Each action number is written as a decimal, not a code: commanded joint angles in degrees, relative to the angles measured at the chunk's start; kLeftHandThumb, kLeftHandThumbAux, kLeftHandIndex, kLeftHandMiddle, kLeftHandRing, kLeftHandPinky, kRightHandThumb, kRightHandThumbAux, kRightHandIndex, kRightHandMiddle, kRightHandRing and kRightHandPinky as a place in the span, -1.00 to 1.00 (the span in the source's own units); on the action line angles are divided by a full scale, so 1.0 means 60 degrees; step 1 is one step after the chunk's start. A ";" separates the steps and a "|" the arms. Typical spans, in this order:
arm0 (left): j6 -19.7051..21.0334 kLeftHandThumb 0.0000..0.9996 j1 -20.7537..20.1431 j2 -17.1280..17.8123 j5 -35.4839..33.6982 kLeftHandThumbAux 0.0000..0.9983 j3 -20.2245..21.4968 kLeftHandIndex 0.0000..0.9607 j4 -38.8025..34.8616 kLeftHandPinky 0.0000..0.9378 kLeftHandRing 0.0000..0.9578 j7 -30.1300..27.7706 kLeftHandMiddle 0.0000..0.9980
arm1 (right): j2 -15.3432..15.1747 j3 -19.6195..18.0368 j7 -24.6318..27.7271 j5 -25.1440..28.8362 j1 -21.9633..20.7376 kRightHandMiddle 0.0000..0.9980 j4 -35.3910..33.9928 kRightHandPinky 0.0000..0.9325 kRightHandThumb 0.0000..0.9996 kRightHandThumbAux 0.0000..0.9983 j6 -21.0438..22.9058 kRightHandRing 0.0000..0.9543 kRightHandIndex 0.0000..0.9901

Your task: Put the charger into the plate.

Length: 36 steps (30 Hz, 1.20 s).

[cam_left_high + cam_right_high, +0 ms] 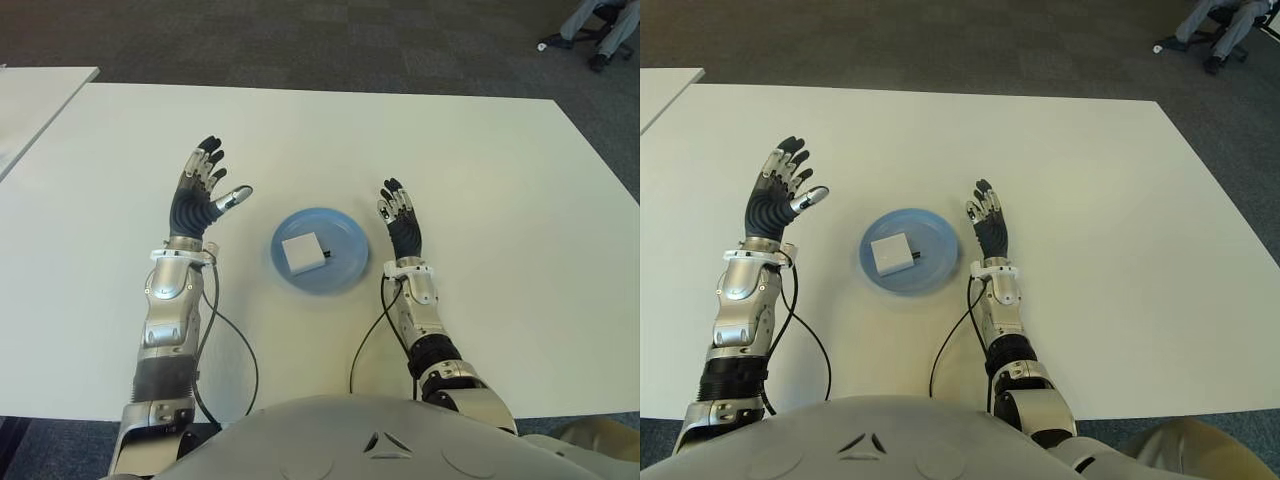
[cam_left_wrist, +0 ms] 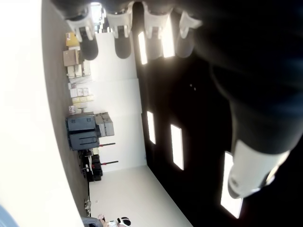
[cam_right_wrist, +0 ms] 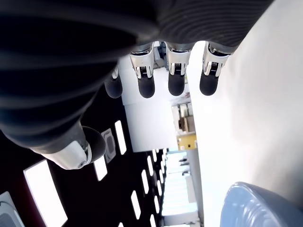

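— Charger location?
— The charger [image 1: 302,252] lies in the plate [image 1: 345,235], between both hands.
— Hands?
— Left hand [image 1: 200,195] and right hand [image 1: 402,226] flank the plate, fingers spread, holding nothing; table [image 1: 480,180] contact apparently none, unconfirmed.

Even, bright overhead light falls on the white surface [image 1: 480,180], which looks faintly washed out, and shadows under the arms are soft and thin. Both wrist views are backlit: ceiling light panels [image 2: 176,146] glare, nearby fingers [image 3: 176,82] are dark and blurred.
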 commanded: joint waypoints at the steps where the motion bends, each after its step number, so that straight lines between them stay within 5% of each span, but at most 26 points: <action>1: -0.0549 -1.00 0.0136 -0.0043 -0.0234 0.37 0.0106 -0.91 0.1031 -0.95 -0.94 -0.0302 -0.91 | 0.0512 0.0102 -0.0048 0.0002 0.0447 -0.87 -0.0370 -0.86 -1.00 0.14 0.0450 -0.91 -0.96; 11: -0.1458 -1.00 0.0665 -0.0478 -0.0685 0.33 0.0029 -0.94 0.2373 -0.97 -0.96 -0.0800 -0.93 | 0.0436 0.0209 -0.0034 -0.0006 0.0737 -0.87 -0.0993 -0.87 -1.00 0.14 0.0838 -0.91 -0.96; 36: -0.1794 -1.00 0.0558 -0.0844 -0.0053 0.18 -0.0226 -1.00 0.3256 -1.00 -1.00 -0.0280 -1.00 | 0.0283 0.0299 0.0013 -0.0096 0.1052 -0.88 -0.1647 -0.90 -1.00 0.14 0.1362 -0.92 -0.98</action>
